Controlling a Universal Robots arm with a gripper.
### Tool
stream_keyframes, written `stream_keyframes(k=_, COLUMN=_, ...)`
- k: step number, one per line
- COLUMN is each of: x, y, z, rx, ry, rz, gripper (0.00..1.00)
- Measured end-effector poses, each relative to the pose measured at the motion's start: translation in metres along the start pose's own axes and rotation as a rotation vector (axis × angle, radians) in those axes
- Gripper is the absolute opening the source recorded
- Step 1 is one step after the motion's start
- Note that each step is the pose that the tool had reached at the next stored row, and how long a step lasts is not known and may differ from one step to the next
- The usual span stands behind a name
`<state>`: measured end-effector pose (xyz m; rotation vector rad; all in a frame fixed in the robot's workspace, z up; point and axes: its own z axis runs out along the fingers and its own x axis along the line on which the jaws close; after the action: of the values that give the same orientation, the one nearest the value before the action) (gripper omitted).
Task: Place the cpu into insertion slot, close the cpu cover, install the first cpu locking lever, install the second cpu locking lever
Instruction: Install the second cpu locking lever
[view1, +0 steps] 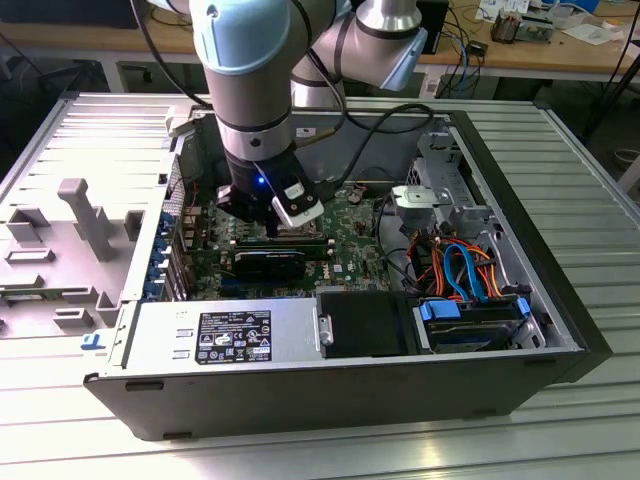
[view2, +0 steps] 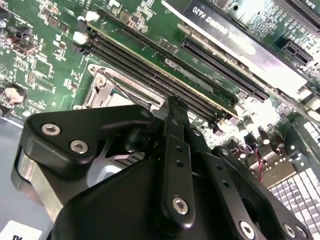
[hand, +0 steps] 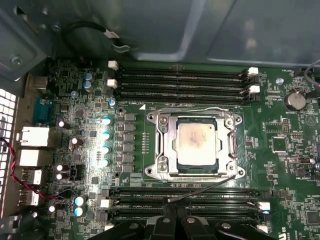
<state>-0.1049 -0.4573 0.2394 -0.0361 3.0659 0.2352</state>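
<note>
A: What does the exterior view give you?

B: An open computer case of grey sheet metal lying on a ribbed metal table. The arm reaches down into it, and the gripper hangs just over the green motherboard.

A: And the second wrist view?

B: Matte black linkages with bright screws. The gripper tapers to a narrow tip, fingers pressed together, close to long black memory slots. Whether it touches anything, I cannot tell.

A: The first wrist view?

B: The cpu, a flat square with a dull silver top, sits in the insertion slot. The cpu cover, a thin shiny frame, lies closed around it. A thin wire lever crosses the nearer memory slots at a slant, ending by the gripper tip.
</note>
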Motion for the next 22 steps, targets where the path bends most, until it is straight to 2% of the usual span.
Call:
stream_keyframes(k=3, x=-0.0003, y=0.0004, z=-0.0049, rx=-0.0064, ry=-0.0002, rz=0.0, gripper=0.11)
stream_keyframes(k=5, x=-0.0005, y=0.0006, z=-0.0068, rx=-0.0155, ry=-0.0003, rz=0.001, gripper=0.11)
stream_keyframes(k=7, x=-0.0005, y=0.0005, z=-0.0096, rx=-0.0351, ry=-0.0009, rz=0.002, gripper=0.11)
stream_keyframes(k=12, x=-0.0002, y=-0.0004, z=-0.0124, rx=-0.0592, ry=-0.0019, rz=0.004, gripper=0.11)
stream_keyframes(k=14, x=0.0015, y=-0.0011, z=-0.0127, rx=-0.0625, ry=-0.0036, rz=0.004, gripper=0.11)
stream_keyframes(k=17, x=0.0058, y=-0.0022, z=-0.0132, rx=-0.0624, ry=-0.0075, rz=0.003, gripper=0.11)
stream_keyframes(k=19, x=0.0094, y=-0.0023, z=-0.0134, rx=-0.0616, ry=-0.0129, rz=0.002, gripper=0.11)
stream_keyframes(k=22, x=0.0105, y=-0.002, z=-0.0154, rx=-0.0615, ry=-0.0157, rz=0.001, gripper=0.11)
